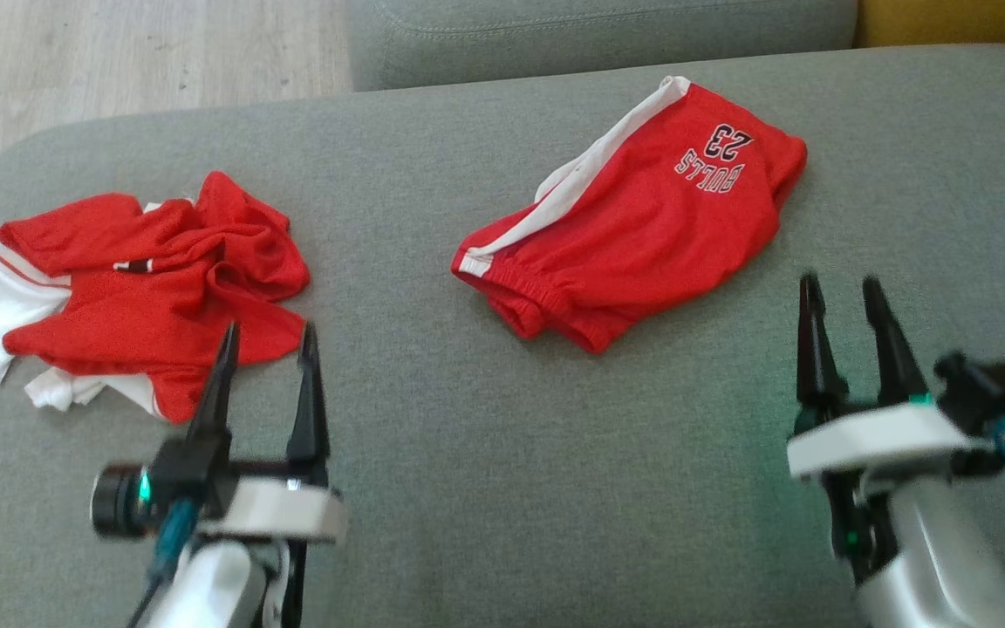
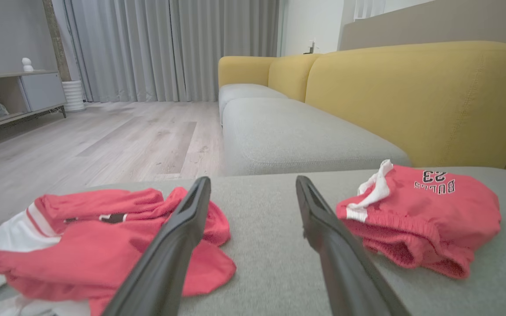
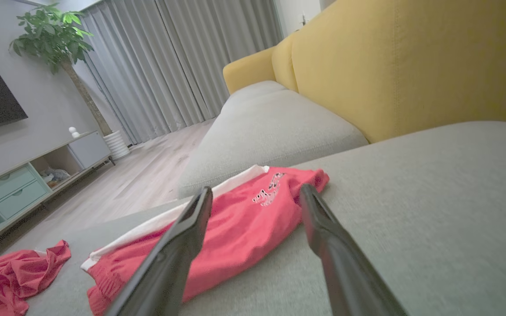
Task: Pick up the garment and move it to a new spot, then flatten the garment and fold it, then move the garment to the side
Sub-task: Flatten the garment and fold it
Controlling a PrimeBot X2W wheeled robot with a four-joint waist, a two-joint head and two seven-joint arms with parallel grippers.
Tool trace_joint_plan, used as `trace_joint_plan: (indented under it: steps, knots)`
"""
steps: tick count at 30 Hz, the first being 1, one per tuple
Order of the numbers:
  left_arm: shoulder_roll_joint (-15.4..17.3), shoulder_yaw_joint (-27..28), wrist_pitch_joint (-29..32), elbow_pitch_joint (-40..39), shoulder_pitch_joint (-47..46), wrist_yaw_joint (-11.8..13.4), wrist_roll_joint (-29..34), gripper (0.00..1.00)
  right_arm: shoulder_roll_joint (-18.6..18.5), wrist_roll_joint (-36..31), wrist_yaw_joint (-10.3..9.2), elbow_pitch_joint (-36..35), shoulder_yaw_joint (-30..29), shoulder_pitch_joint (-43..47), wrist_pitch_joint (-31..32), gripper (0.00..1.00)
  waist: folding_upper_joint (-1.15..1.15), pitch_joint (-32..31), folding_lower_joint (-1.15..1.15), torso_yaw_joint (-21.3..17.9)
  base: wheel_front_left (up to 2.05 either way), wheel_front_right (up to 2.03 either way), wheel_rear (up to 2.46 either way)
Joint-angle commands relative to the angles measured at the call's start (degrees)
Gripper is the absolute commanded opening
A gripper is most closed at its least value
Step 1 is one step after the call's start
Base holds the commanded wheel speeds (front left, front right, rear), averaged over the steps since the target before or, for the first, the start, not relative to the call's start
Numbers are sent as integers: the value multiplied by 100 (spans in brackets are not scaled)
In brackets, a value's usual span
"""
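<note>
Your left claw (image 1: 267, 330) hung spread and held nothing above the grey sofa cushion (image 1: 502, 471). The crumpled red-and-white jersey (image 1: 145, 279) lay just ahead of it and to its left, and the left fingertip overlapped the jersey's near edge in the head view. I could not tell whether that fingertip touched the cloth. Your right claw (image 1: 838, 281) was spread too and pinched nothing. The red shorts (image 1: 642, 218) lay ahead of it and to its left, near its tips but apart from them, with the waistband end nearer the claws and the white side stripe and "23" print facing up. The yellow backrest (image 2: 411, 96) rose beyond the shorts.
</note>
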Motion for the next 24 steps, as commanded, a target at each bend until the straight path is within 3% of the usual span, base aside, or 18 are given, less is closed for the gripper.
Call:
trace_joint_plan:
  steps: [1, 12, 18, 24]
  knots:
    - [15, 388, -36, -242, 39, -75, 130, 100, 53, 47, 37, -302, 137, 30, -61, 100, 0, -14, 1, -12, 0, 0, 0]
    - [-339, 853, -36, -336, 267, -504, 613, 100, 57, 17, 37, -556, -9, 104, 114, 100, 0, 207, 1, 141, 0, 0, 0]
    - [-541, 940, -36, -304, -93, -812, 845, 100, 57, -527, 37, -519, -773, -1103, 1102, 100, 0, 856, 1, 490, 0, 0, 0]
    - [-720, 1028, -36, -218, -371, -1037, 964, 100, 57, -1376, 37, 340, -1882, -2538, 2208, 100, 0, 1388, 1, 844, 0, 0, 0]
